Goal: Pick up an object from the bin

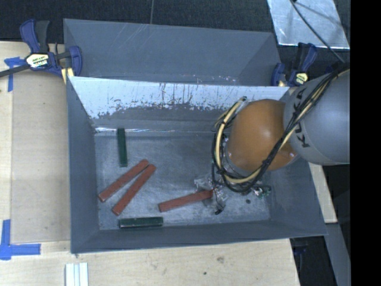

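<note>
Bin — 3 red sticks, 2 green sticks.

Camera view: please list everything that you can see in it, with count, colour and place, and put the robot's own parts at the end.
bin: 1, grey metal, middle of the view.
far green stick: 1, dark green, back left of the bin floor.
near green stick: 1, dark green, along the front edge of the floor.
paired sticks: 2, red-brown, side by side and slanted, left of the floor.
single stick: 1, red-brown, right of the middle, its right end at the gripper.
gripper: 1, metal, low over the floor's right part.
orange cover: 1, above the gripper.
cables: several, black and yellow, looped round the cover.
arm: 1, grey, from the right.
</note>
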You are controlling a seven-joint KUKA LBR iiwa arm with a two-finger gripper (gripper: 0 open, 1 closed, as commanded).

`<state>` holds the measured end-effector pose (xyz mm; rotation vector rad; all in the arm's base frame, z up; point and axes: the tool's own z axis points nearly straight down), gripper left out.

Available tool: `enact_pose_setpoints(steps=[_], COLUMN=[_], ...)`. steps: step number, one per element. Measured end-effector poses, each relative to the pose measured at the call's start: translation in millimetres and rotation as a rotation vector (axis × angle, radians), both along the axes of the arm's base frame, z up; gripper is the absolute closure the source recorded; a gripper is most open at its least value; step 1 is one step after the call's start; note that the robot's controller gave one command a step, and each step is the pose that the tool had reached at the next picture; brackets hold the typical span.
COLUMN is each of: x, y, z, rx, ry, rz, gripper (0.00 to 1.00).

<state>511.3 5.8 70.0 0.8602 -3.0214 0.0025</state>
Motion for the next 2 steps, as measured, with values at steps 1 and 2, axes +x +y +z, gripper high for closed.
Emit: enact_pose_setpoints(steps=[1,2], x=[0.3,0.8], y=[1.4,1.9], z=[0.0,0.6], rx=[0.001,0.002], ry=[-0.001,-0.002], rz=[0.001,0.001], gripper=[0.0,1.0])
